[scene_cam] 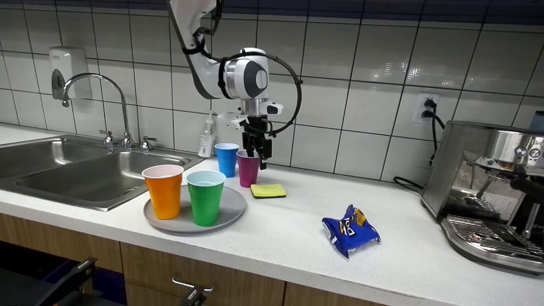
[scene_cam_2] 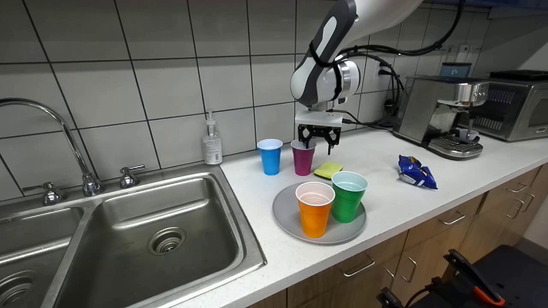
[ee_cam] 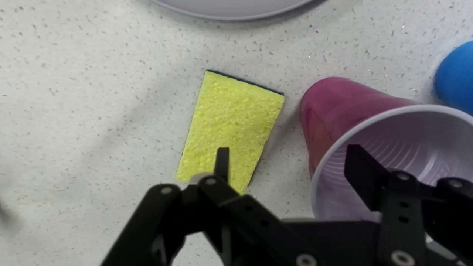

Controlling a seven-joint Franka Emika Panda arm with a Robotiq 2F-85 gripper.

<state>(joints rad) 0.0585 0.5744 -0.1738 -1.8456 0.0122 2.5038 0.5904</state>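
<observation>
Purple outside and pale inside, a tall cup (scene_cam_2: 303,162) stands upright on the white worktop (scene_cam: 297,225), near the tiled wall (scene_cam: 323,106). The black tool (scene_cam_2: 318,150) is right at its rim, with its fingers spread wide, and it is not holding anything. One finger (ee_cam: 364,177) dips into the cup's mouth. The other finger (ee_cam: 221,162) hangs outside, on the side where a yellow sponge (ee_cam: 232,122) lies. I can't tell if a finger touches the cup.

Many things crowd around. The sponge lies flat just beside the tall cup, with a little gap between. On the opposite side, a blue cup (scene_cam_2: 269,158) stands very near. A grey plate (scene_cam: 233,206) sits closer to the front edge, and an orange cup (scene_cam: 165,193) and a green cup (scene_cam: 206,199) stand up on it. Past the blue cup, by the back corner of the metal sink (scene_cam_2: 252,250), there is a soap bottle (scene_cam: 207,142). Well away from the cups, along the worktop, a blue bag (scene_cam: 351,231) lies all crumpled, and past it stands a big silver coffee machine (scene_cam_2: 421,105).
</observation>
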